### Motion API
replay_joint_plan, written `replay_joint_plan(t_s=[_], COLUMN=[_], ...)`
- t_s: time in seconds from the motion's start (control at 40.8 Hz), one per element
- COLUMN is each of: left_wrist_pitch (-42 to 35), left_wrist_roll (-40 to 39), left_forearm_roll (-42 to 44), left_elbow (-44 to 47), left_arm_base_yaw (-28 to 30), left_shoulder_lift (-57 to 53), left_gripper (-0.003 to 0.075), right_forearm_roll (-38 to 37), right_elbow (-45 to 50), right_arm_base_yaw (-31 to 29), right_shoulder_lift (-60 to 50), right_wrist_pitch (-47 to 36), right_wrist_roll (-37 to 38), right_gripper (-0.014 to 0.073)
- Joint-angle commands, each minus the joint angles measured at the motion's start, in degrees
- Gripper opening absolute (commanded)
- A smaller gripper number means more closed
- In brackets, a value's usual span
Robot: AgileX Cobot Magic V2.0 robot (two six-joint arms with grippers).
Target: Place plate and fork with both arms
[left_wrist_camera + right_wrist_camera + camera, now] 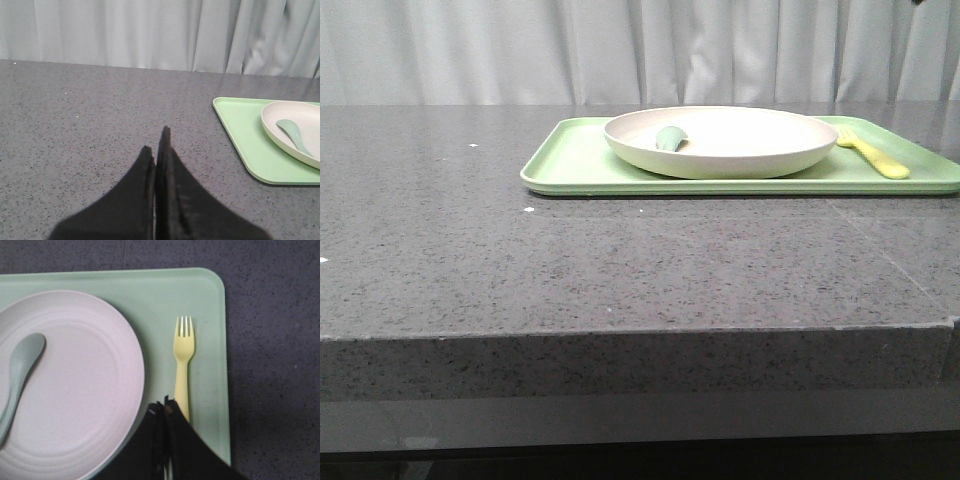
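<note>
The plate [720, 140] sits on the light green tray [570, 165], a grey-green spoon [670, 138] lying inside it. The fork [872, 152] lies on the tray just right of the plate. Left gripper [159, 145] is clenched over bare countertop [620, 260]; right gripper [164, 407] is clenched above the fork's handle, empty.

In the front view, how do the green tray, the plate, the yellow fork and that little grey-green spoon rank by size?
Largest to smallest:
1. green tray
2. plate
3. fork
4. spoon, though the plate's rim hides part of it, so its place below the fork is unsure.
</note>
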Motion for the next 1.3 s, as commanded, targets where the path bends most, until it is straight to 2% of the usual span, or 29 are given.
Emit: replay_joint_plan(t_s=[0.0, 0.098, 0.221, 0.54, 0.834, 1.055, 1.275], left_wrist_pitch=[-5.0, -5.0, -5.0, -5.0, -5.0, -5.0, -5.0], left_wrist_roll=[0.1, 0.1, 0.1, 0.1, 0.1, 0.1, 0.1], left_forearm_roll=[0.2, 0.2, 0.2, 0.2, 0.2, 0.2, 0.2], left_elbow=[-1.5, -1.5, -1.5, -1.5, -1.5, -1.5, -1.5], left_arm_base_yaw=[-0.4, -0.4, -0.4, -0.4, -0.4, -0.4, -0.4], left_shoulder_lift=[0.2, 0.2, 0.2, 0.2, 0.2, 0.2, 0.2], left_gripper=[-0.0018, -0.0018, -0.0018, -0.0018, -0.0018, -0.0018, -0.0018], right_forearm_roll=[-0.2, -0.2, -0.2, -0.2, -1.5, -2.3, -2.3], right_elbow=[-1.7, 0.0, 7.1, 36.7, 57.2, 65.4, 66.3], right_arm_base_yaw=[-0.2, 0.5, 1.9, 2.9, 2.9, 2.9, 2.9], right_shoulder_lift=[-5.3, -8.7, -15.9, -42.5, -64.7, -77.4, -80.2], right_wrist_pitch=[-2.5, -2.6, -3.9, -21.2, -29.0, -30.3, -30.7], right_wrist_roll=[-1.9, -4.3, -5.8, -6.2, -6.2, -6.2, -6.2], right_gripper=[-0.0113, -0.0113, -0.0113, -0.0116, -0.0116, -0.0116, -0.0116])
